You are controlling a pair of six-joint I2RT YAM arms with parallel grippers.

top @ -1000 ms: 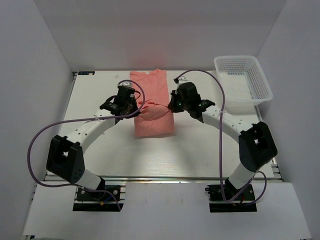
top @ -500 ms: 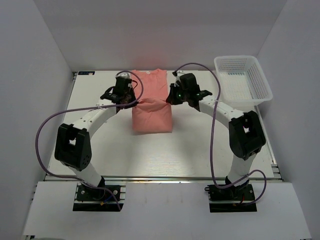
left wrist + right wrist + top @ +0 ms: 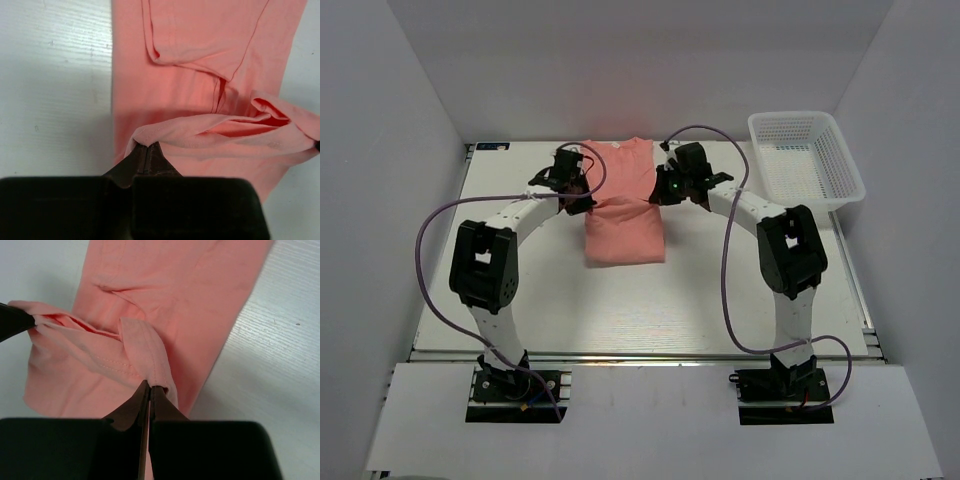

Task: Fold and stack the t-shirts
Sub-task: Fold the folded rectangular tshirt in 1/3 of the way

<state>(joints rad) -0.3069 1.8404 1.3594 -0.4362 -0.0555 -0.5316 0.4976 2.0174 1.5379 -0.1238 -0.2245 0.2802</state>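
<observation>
Top external: t-shirt (image 3: 624,228) lies lengthwise, near-to-far.

Table (image 3: 520,290) layout from above.
The t-shirt (image 3: 623,225) lies centre-rear; left gripper (image 3: 587,199) at its left edge, right gripper (image 3: 658,197) at its right; basket (image 3: 790,116) in the far right corner.

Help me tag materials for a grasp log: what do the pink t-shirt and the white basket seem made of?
The salmon-pink t-shirt looks like thin, matte knit cloth, perhaps cotton: it bunches in soft folds and shows a stitched hem. The white mesh basket looks like rigid moulded plastic: an even grid of holes and a smooth rim.
</observation>
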